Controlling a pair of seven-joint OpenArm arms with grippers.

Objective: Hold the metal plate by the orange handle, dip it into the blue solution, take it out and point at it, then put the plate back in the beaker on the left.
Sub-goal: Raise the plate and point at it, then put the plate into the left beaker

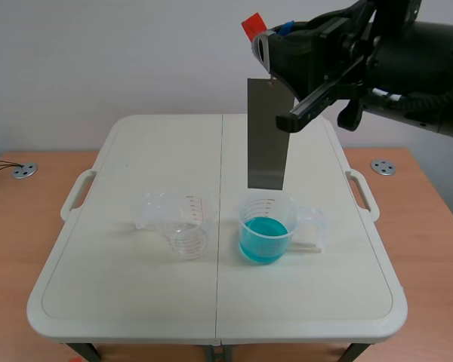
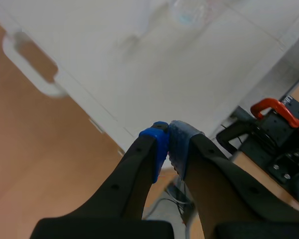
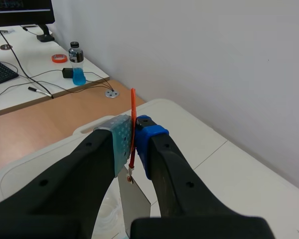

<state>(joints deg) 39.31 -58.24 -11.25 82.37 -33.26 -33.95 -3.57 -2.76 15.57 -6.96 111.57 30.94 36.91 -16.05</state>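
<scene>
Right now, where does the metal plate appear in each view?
Scene view: the metal plate hangs upright from the right gripper, just over the beaker of blue solution.
Left wrist view: not in it.
Right wrist view: under the gripper, below its fingers.
Shared landmark: the orange handle, clamped in that gripper.

The metal plate (image 1: 267, 136) hangs upright over the blue beaker (image 1: 266, 226), blocking its mouth from above. The clear beaker (image 1: 183, 224) stands just left, with a narrow lane between them. Bare worktop (image 1: 136, 294) lies near and left.
</scene>
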